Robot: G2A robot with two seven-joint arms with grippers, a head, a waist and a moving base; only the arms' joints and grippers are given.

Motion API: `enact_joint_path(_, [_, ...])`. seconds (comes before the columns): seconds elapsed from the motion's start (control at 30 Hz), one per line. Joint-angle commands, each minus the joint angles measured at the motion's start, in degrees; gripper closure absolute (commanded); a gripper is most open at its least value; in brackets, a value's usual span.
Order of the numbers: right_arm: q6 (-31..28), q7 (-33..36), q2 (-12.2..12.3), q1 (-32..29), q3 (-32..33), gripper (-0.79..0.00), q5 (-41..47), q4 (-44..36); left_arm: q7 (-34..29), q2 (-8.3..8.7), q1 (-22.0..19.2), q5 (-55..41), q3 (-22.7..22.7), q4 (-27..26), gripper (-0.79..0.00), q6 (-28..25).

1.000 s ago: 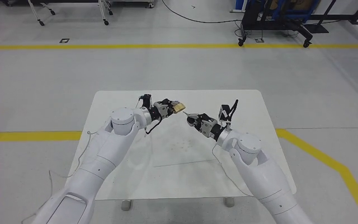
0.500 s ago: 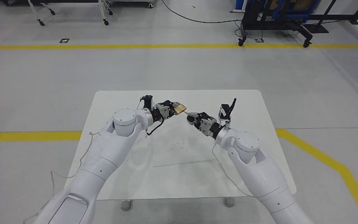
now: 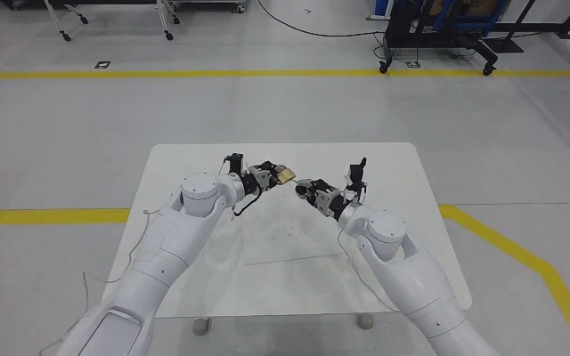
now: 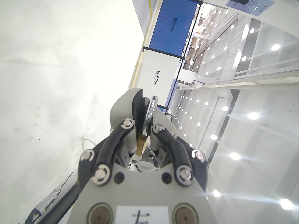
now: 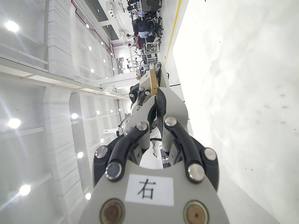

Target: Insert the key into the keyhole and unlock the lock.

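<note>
Above the table [image 3: 392, 160], the left pincer [image 3: 270, 172] is clamped on the brass lock [image 3: 285, 174]. Just beside it, the right pincer [image 3: 304, 186] is pressed together, seemingly on the key, which is too small to see. Inserting and turning appear not yet done.

- lock [image 4: 141, 144]: brass body largely hidden between the fingers of the left hand [image 4: 146, 107]; keyhole face out of sight.
- key: buried between the closed pads of the right hand [image 5: 158, 94]; from above, too small to tell.
- Key-to-lock contact: cannot tell.
</note>
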Motion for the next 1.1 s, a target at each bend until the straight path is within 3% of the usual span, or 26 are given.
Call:
enact_joint_path(0.0, [-0.6,-0.9,-0.1,-0.1,-0.5,0.0,-1.3,-0.1,0.0,-0.12,0.1,-0.8,-0.2,0.1,0.0,0.7])
enact_joint_path(0.5, [-2.7,-7.0,-1.2,-0.6,-3.0,0.0,-3.9,-0.4,2.5,-0.68,0.7,-0.6,-0.9,-0.4,0.0,1.6])
enact_joint_path(1.07, [-1.7,-6.9,-1.9,0.4,-2.8,0.0,-3.8,0.5,0.4,-0.81,1.3,1.2,-1.5,-1.2,0.0,1.2])
